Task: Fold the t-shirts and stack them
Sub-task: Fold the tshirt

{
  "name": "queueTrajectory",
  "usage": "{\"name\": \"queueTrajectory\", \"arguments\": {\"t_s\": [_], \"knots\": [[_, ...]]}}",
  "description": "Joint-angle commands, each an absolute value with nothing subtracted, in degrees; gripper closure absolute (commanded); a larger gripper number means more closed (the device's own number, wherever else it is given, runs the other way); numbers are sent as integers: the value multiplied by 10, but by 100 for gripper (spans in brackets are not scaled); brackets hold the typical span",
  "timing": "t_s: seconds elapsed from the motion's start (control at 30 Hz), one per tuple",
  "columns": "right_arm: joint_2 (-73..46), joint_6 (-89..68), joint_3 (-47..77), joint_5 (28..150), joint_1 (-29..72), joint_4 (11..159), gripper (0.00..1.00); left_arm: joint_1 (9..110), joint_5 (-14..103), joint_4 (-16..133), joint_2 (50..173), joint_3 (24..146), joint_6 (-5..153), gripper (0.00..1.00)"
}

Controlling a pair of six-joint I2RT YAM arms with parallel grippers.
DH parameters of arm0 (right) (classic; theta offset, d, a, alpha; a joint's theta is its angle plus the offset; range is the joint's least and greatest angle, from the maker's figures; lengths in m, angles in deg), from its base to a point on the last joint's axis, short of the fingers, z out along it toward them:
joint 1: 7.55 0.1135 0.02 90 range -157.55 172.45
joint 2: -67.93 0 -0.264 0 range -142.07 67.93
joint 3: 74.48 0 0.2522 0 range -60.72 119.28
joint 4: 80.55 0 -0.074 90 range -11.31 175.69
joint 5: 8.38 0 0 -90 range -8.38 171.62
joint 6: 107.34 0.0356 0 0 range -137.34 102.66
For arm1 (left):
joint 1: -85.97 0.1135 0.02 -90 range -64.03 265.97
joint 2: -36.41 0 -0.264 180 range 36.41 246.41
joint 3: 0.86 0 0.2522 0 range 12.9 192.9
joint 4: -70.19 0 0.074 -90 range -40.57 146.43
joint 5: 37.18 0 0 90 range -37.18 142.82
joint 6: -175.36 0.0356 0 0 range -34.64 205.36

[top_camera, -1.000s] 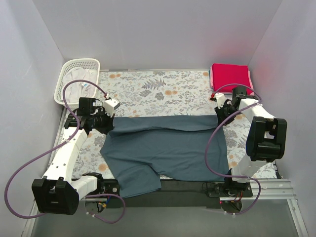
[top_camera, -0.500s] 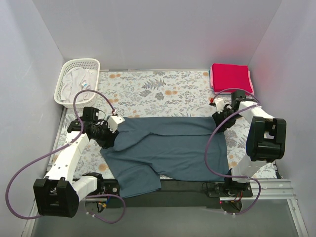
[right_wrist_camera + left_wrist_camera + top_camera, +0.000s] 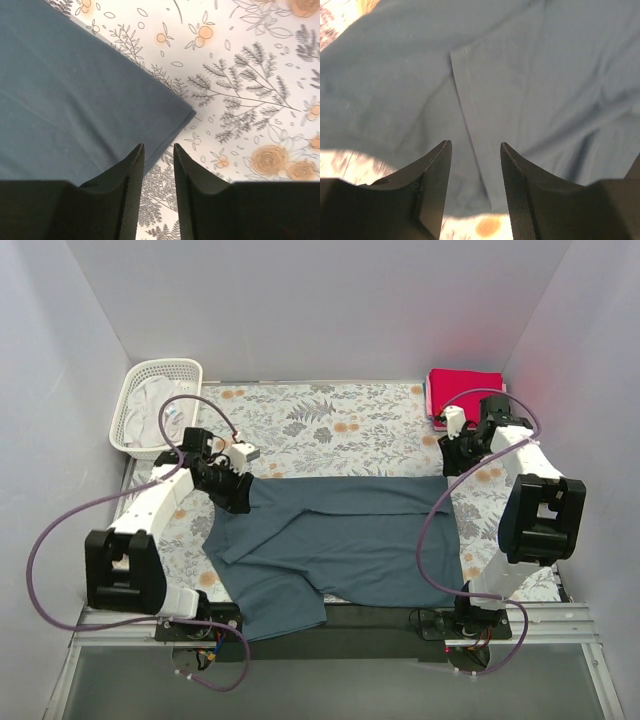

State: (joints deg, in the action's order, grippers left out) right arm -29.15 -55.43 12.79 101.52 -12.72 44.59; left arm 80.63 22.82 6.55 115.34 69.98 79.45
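Blue shirt spread on flowered cloth, top edge folded over. Left fingers and right fingers apart, holding nothing.

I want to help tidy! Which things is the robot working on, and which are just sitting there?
Part of the job:
blue t-shirt, spread out in the middle
red t-shirt, folded, far right corner
pink t-shirt, peeking out under the red one

Just lying about:
white basket
floral cloth underneath

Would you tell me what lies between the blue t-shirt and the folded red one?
The right hand, above floral-print cloth; the top view shows it.
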Motion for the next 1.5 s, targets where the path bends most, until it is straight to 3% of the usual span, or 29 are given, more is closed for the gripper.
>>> {"name": "queueTrajectory", "arguments": {"t_s": [0.0, 0.33, 0.83, 0.97, 1.0, 1.13, 1.47], "knots": [[-328, -525, 149, 1039, -117, 413, 65, 778, 214, 145, 1208, 734, 688, 57], [-375, -512, 140, 1038, -113, 411, 68, 753, 253, 200, 1330, 760, 638, 57], [-372, -515, 139, 1032, -113, 410, 69, 728, 240, 225, 1358, 761, 623, 62], [-373, -516, 142, 1031, -113, 410, 70, 720, 226, 215, 1342, 762, 626, 75], [-374, -516, 142, 1031, -114, 409, 70, 718, 222, 210, 1338, 762, 626, 85], [-374, -516, 142, 1029, -114, 410, 70, 714, 202, 190, 1300, 762, 632, 100], [-382, -513, 158, 1024, -114, 410, 71, 648, 127, 49, 1233, 718, 715, 97]]}}
